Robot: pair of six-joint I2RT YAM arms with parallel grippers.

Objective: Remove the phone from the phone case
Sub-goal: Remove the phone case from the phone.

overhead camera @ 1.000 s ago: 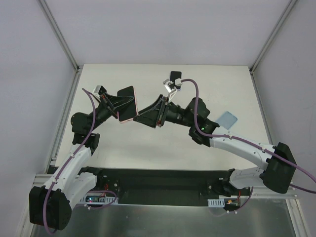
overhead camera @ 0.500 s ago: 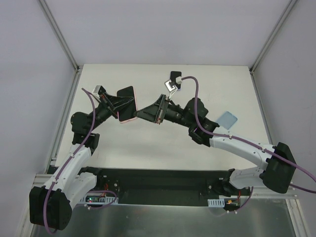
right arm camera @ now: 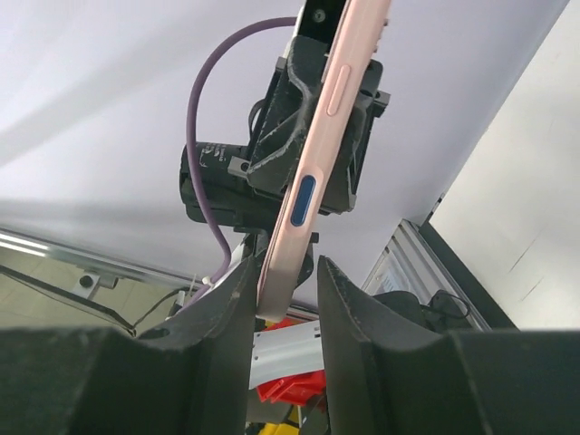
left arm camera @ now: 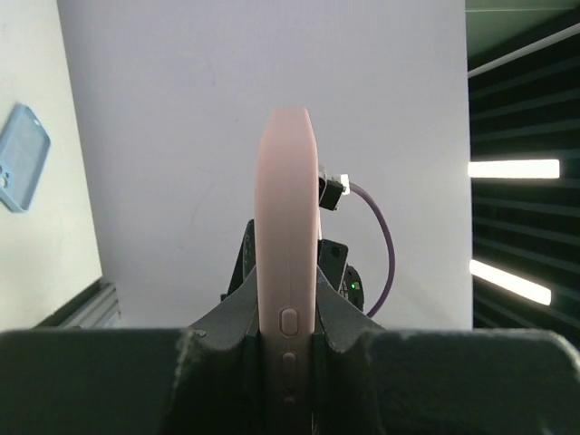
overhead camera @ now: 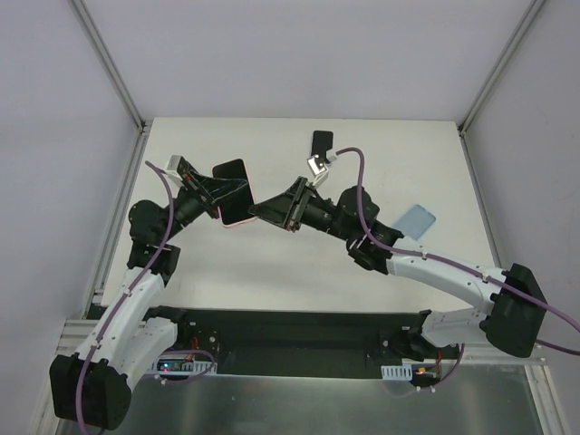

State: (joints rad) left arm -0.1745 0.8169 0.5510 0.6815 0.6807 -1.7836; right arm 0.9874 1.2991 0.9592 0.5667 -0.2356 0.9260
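Note:
The phone in its pink case (overhead camera: 234, 193) is held up above the table, screen dark. My left gripper (overhead camera: 216, 196) is shut on its left end; in the left wrist view the case's side edge with buttons (left arm camera: 285, 199) stands upright between the fingers of my left gripper (left arm camera: 285, 313). My right gripper (overhead camera: 257, 213) is at the phone's right lower edge. In the right wrist view the pink edge (right arm camera: 313, 154) reaches down between the fingers of my right gripper (right arm camera: 288, 272). It lies against the left finger, with a gap to the right one, so the jaws stand open.
A light blue phone case (overhead camera: 416, 220) lies on the table at the right, and also shows in the left wrist view (left arm camera: 20, 156). A small black phone-like object (overhead camera: 322, 141) lies near the back edge. White walls enclose the table.
Both arms shifted slightly; the left wrist moved a little left and the right arm settled lower, staying at the phone's edge. The phone remains in the left gripper.

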